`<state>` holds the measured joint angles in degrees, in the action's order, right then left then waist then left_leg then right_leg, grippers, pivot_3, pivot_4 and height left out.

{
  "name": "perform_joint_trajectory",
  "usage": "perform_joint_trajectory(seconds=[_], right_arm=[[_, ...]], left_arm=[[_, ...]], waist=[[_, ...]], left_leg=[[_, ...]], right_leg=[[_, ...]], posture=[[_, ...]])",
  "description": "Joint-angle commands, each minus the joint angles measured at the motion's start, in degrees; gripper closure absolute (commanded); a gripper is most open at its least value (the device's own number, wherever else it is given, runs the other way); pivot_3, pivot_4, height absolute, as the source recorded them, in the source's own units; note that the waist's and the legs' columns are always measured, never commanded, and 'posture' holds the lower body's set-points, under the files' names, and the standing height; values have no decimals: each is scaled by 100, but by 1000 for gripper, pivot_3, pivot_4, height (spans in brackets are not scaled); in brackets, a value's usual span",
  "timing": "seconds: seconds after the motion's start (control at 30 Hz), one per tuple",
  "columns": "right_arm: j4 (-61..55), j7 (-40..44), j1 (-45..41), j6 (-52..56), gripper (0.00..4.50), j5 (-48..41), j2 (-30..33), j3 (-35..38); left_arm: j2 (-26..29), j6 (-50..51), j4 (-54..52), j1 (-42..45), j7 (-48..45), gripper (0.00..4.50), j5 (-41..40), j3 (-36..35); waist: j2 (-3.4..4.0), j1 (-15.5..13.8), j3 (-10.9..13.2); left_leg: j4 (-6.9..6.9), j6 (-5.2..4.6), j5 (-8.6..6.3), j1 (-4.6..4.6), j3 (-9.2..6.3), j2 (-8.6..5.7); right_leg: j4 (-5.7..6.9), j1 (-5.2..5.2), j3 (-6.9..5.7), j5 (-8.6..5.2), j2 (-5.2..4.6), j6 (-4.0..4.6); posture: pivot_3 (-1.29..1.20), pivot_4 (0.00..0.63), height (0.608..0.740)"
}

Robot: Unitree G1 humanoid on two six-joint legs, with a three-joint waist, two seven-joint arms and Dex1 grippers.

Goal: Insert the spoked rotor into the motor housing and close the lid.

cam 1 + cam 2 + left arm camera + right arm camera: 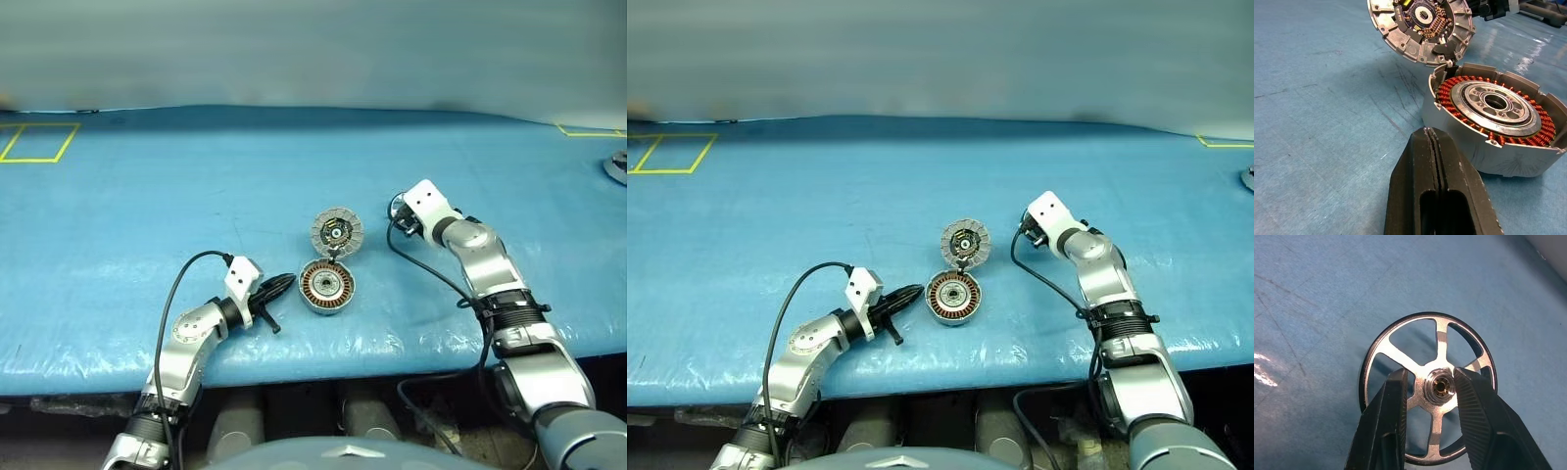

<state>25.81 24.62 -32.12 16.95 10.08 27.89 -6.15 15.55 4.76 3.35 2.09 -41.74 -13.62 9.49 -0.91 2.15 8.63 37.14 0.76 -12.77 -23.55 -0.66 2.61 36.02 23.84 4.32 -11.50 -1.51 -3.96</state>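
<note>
The motor housing point(326, 286) lies on the blue table point(147, 215), its copper windings around a silver centre facing up. The lid point(337, 233) stands tilted at the housing's far edge, ribbed face showing; the left wrist view has the lid point(1420, 27) touching the housing point(1493, 122) rim. My left gripper point(279, 287) is shut and empty, its tips point(1431, 134) just left of the housing. Right of the lid, my right gripper point(1431, 372) is open around the central hub of the spoked rotor point(1392, 351), a black ring with silvery spokes lying on the table.
A yellow tape rectangle point(39, 142) marks the far left of the table and a yellow corner point(588, 130) the far right. A round grey object point(617, 166) sits at the right edge. The table's front edge point(323, 367) runs close below the housing.
</note>
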Motion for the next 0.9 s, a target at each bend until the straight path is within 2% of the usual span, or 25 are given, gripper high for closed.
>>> perform_joint_trajectory(seconds=[0.03, 0.17, 0.67, 0.9], right_arm=[[-387, -98, 86, 3, 2583, -27, 12, 114], [-456, -226, 175, -24, 1418, 15, -19, 97], [-395, -480, 329, 693, 1418, -312, -256, 353], [-413, -148, 415, 818, 1418, -443, -257, 264]], left_arm=[[-24, -17, -146, 42, -21, 4500, 2, 35], [-30, -17, -124, 77, -23, 4500, 6, 43], [-15, -29, -111, 67, -6, 4500, 38, 51], [1, -51, -88, 57, 8, 4500, 51, 34]], waist=[[1, 3, 0], [1, 1, 1], [1, 0, 0], [1, 1, 0]], left_leg=[[0, 0, 0, 0, 0, 0], [1, 0, 0, 0, 0, 0], [2, 0, 0, 3, 0, 0], [3, 0, 0, 3, 0, 1]], right_leg=[[0, 0, 0, 0, 0, 0], [0, 0, 0, 0, 0, 0], [-1, -3, 1, 0, 1, 0], [0, -4, 1, 0, 1, -1]], posture=[[0, 150, 740], [0, 150, 740], [0, 150, 740], [0, 150, 740]])
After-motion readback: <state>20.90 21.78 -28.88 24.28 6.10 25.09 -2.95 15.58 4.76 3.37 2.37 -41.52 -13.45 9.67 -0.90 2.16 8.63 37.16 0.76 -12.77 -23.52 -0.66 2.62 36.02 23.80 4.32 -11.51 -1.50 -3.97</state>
